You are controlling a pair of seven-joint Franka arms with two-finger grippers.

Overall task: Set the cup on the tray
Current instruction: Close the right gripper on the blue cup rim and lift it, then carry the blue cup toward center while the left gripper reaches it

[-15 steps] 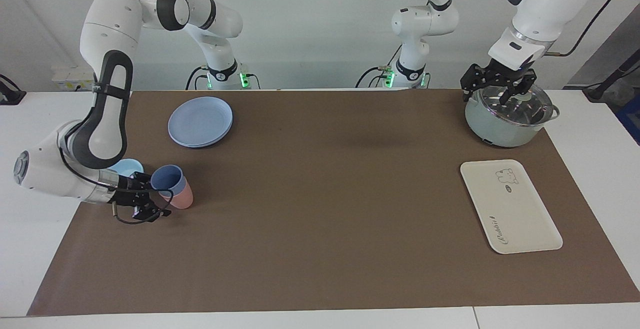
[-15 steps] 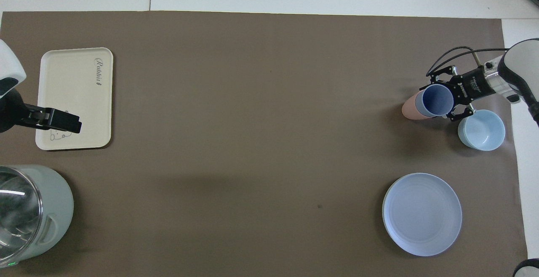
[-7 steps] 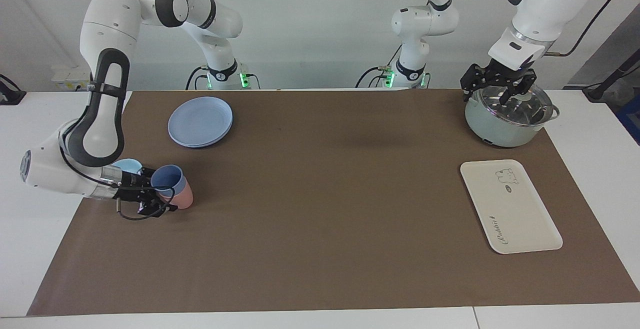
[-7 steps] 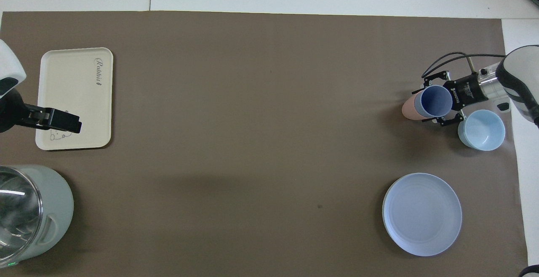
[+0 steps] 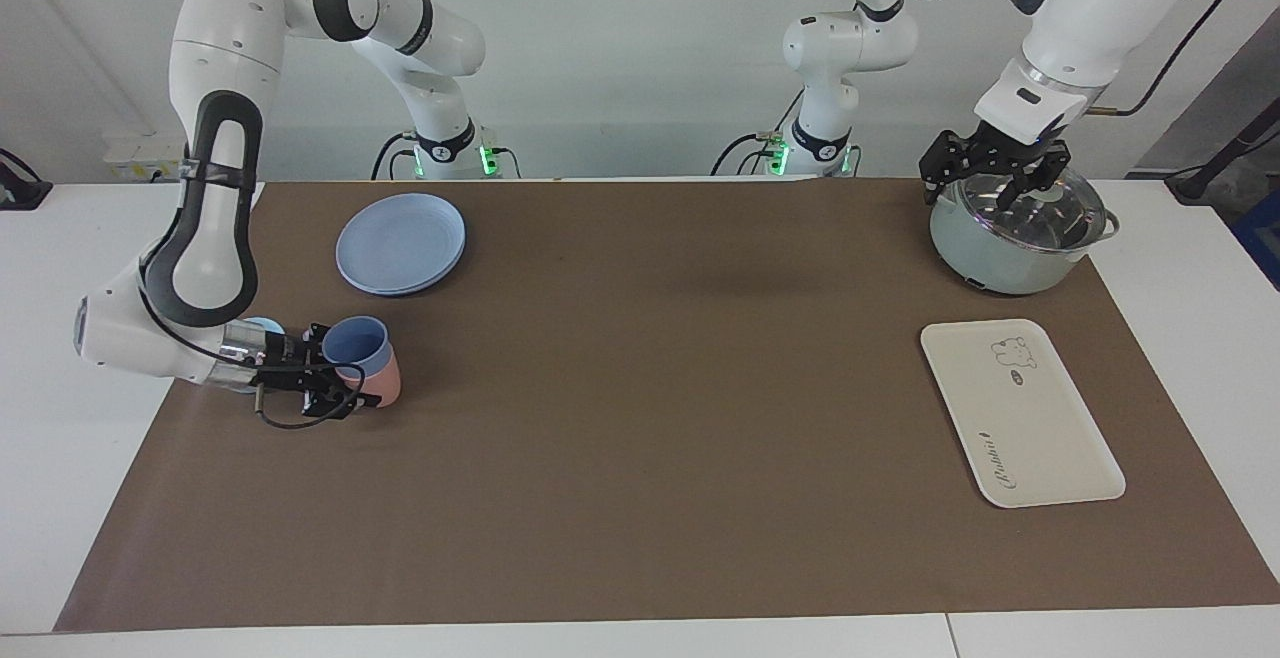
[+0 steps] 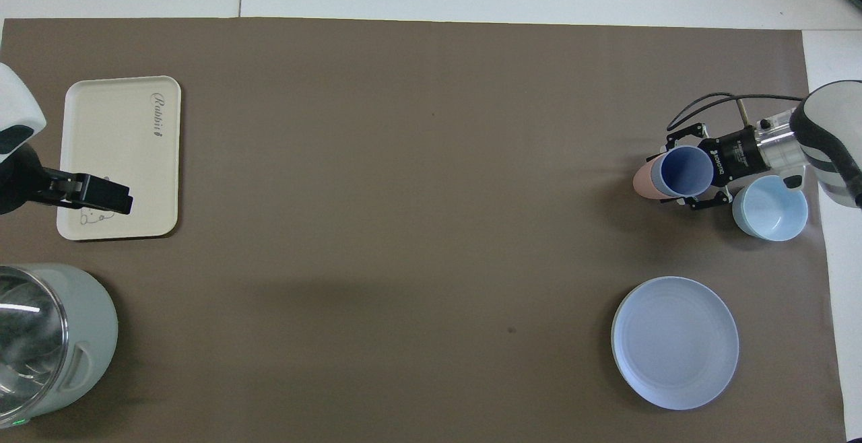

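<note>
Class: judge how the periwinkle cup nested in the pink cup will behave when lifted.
The cup looks like thin plastic: probably light and stiff. Nested in the pink cup, it may drag that along. Its tapered, smooth wall might slip between the right gripper's fingers.

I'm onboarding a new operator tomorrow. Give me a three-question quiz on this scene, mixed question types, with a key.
1. True or false: the blue cup already stands on the tray.
2. Which gripper is at the blue cup? A) left gripper B) right gripper
3. Fill in: the left gripper hangs over the ____.

Key:
1. False; it sits nested in the pink cup, at the right arm's end of the table.
2. B, the right gripper.
3. Tray.
</note>
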